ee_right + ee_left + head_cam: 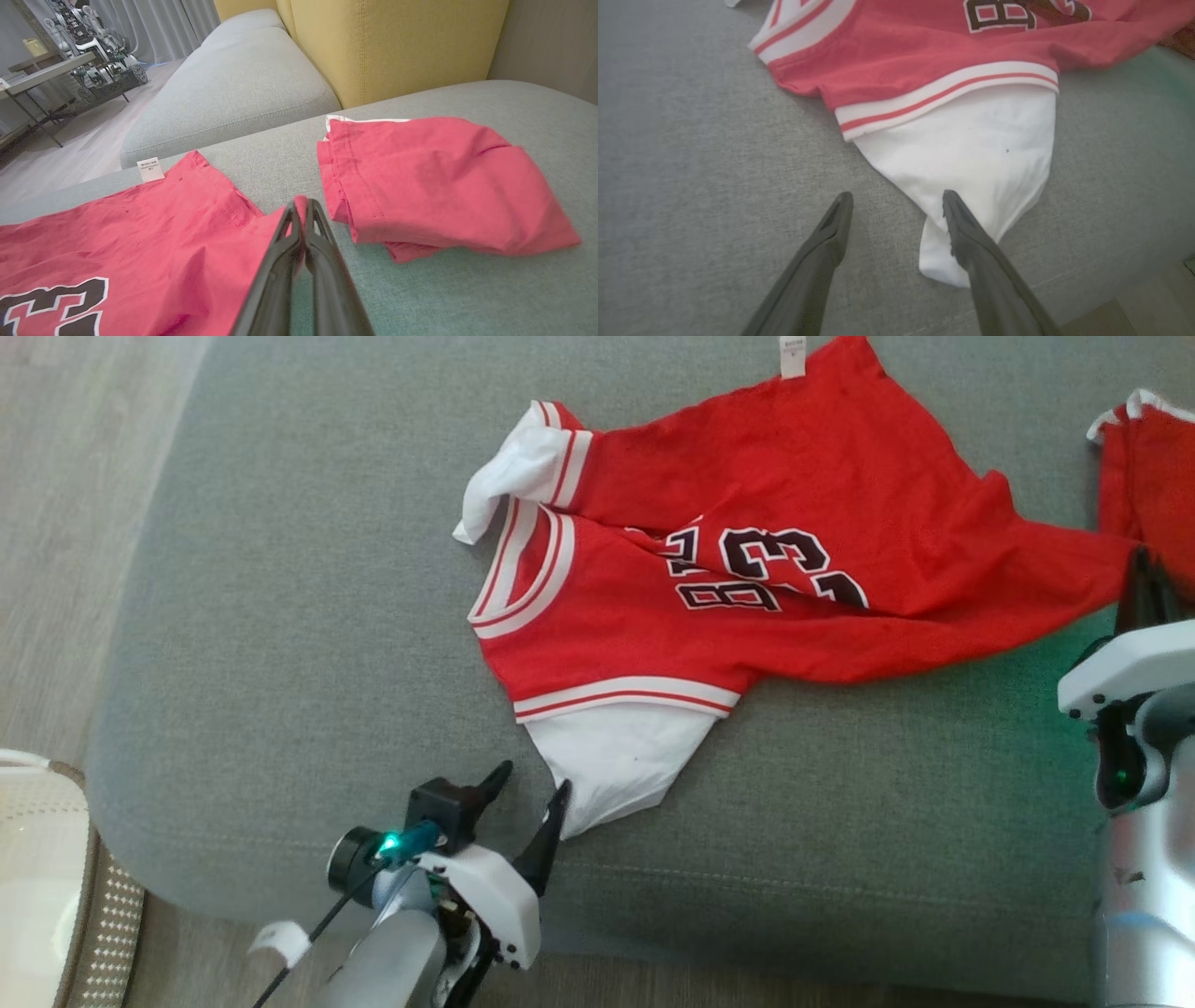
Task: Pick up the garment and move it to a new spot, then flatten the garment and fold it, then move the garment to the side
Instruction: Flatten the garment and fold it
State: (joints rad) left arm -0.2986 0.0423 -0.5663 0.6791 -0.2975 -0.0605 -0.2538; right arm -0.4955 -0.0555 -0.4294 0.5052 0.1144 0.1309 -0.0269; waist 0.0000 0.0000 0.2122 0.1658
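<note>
The garment (635, 635) is a red jersey with black numerals and white sleeves, spread crumpled on a grey sofa cushion (280, 616). My left gripper (534, 778) stands open at the tip of the near white sleeve (625, 756). In the left wrist view its right finger (966, 233) lies over the sleeve (971, 149) and its left finger rests on bare cushion. My right gripper (1141, 565) is shut on the jersey's red hem corner at the right. The right wrist view shows red cloth pinched between its closed fingertips (303, 207), with the garment (140, 233) stretching away to the left.
A second, folded red garment (1148, 467) (439, 186) lies right beside my right gripper. A white basket (37, 859) stands on the floor at lower left. A yellow backrest (373, 46) and another grey cushion (233, 88) lie beyond. The cushion's front edge (747, 887) runs near my left gripper.
</note>
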